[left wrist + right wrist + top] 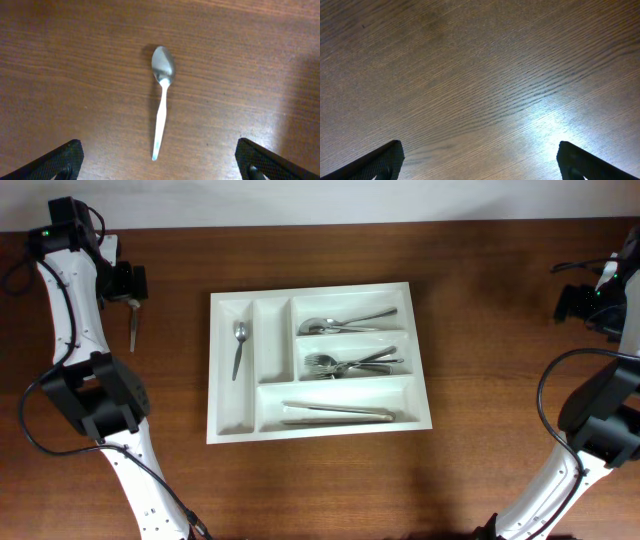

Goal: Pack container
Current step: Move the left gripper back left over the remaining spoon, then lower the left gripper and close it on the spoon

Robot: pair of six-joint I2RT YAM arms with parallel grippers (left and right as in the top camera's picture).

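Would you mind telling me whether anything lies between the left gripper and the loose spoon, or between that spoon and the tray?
Nothing visible does. The left gripper is open above the spoon, and only bare table separates the spoon from the container.

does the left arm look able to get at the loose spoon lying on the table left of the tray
Probably yes. The left gripper is open just over the spoon, which lies alone on the table with nothing over or beside it. The cutlery tray stands apart, so it should not block the approach.
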